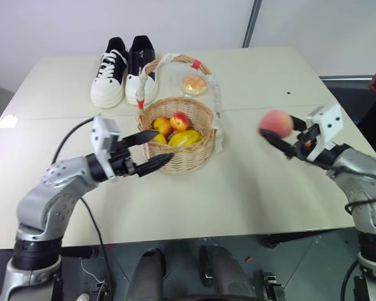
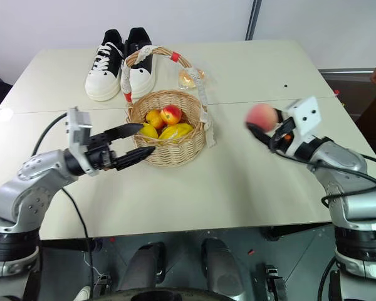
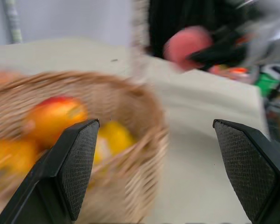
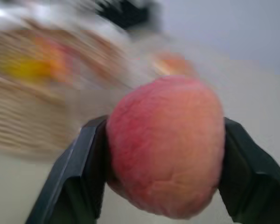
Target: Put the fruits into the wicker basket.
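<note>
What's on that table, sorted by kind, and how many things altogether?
Fruits: 5, with 4 in the basket, including a red-yellow fruit, plus the peach held in the right tool
Wicker basket: 1
Shoes: 2
Wrapped bun: 1
Total: 9

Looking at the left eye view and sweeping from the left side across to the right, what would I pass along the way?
Left hand with open fingers → wicker basket of fruits → peach held in the right hand.
</note>
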You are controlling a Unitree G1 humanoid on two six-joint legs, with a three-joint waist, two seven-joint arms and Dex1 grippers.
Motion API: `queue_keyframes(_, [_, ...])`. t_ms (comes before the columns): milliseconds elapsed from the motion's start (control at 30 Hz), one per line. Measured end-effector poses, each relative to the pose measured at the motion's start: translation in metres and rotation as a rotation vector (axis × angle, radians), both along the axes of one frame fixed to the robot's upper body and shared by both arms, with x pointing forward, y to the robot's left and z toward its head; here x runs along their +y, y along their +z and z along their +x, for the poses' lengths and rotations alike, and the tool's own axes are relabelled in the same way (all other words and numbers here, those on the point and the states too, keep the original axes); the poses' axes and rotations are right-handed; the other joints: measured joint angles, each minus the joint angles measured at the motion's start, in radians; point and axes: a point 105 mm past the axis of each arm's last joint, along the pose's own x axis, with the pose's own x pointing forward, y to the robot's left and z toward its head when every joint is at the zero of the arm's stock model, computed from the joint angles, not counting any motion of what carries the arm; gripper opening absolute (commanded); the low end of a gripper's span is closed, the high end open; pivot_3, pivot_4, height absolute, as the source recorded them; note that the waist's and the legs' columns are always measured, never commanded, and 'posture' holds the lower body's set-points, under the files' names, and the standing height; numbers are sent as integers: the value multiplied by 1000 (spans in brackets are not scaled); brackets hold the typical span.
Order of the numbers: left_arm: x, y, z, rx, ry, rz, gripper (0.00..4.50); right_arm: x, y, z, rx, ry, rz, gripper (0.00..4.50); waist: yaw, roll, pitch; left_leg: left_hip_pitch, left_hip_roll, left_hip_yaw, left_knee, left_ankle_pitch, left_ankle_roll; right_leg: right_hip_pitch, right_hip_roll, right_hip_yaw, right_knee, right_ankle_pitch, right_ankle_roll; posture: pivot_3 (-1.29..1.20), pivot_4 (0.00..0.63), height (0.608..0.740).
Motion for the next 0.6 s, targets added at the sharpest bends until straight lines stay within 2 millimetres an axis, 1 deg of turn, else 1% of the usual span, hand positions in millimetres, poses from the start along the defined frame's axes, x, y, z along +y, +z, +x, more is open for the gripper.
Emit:
queue_keyframes(67, [8, 0, -1, -11, 20, 3, 4182, 25, 5, -6, 14, 96, 23, 2509, 2, 0, 0, 0, 0, 1, 1, 0, 0, 0, 0, 0, -1, 1, -4, 0, 150, 740])
queue_keyframes(200, [16, 4, -1, -39, 38, 0, 4182, 87, 10, -4, 24, 211, 76, 2509, 0, 0, 0, 0, 0, 2, 1, 0, 0, 0, -1, 1, -2, 2, -7, 0, 150, 740])
queue_keyframes(267, [20, 6, -1, -51, 49, 2, 4182, 113, 15, 6, 26, 185, 124, 2509, 0, 0, 0, -1, 1, 2, 0, 0, 0, -2, 0, 1, -2, 3, -7, 0, 150, 740])
queue_keyframes(300, [20, 7, -2, -55, 49, 2, 4182, 122, 16, 14, 36, 153, 142, 2509, 1, 0, 0, -2, 1, 2, 0, 0, 0, -2, 0, 1, -2, 4, -9, 0, 150, 740])
queue_keyframes(367, [21, 5, -2, -52, 55, 2, 4182, 133, 9, 30, 63, 77, 133, 2509, 5, 0, 0, -4, 1, 2, 0, 0, 0, -3, 0, 1, -2, 4, -9, 0, 150, 740])
queue_keyframes(433, [22, 1, -3, -39, 65, 1, 4182, 137, -3, 43, 96, 18, 110, 3540, 9, -1, 0, -8, 0, 2, 1, 0, 0, -6, -1, 0, -3, 4, -8, 0, 150, 740])
queue_keyframes(467, [22, 0, -3, -36, 69, -1, 4182, 137, -8, 48, 113, -6, 106, 3906, 10, -1, 0, -12, 0, 2, 2, 0, 0, -9, -1, 0, -3, 5, -7, 0, 150, 740])
queue_keyframes(500, [22, 0, -3, -37, 73, -5, 4182, 136, -12, 51, 124, -23, 101, 4463, 10, -1, 0, -14, 0, 2, 2, 0, 0, -12, -2, 0, -2, 6, -5, 0, 150, 740])
queue_keyframes(600, [21, 2, -3, -45, 79, -5, 4182, 134, -9, 51, 104, -22, 97, 4463, 6, -1, 0, -14, -1, 2, 2, 0, 0, -12, -4, 0, -2, 6, -4, 0, 150, 740])
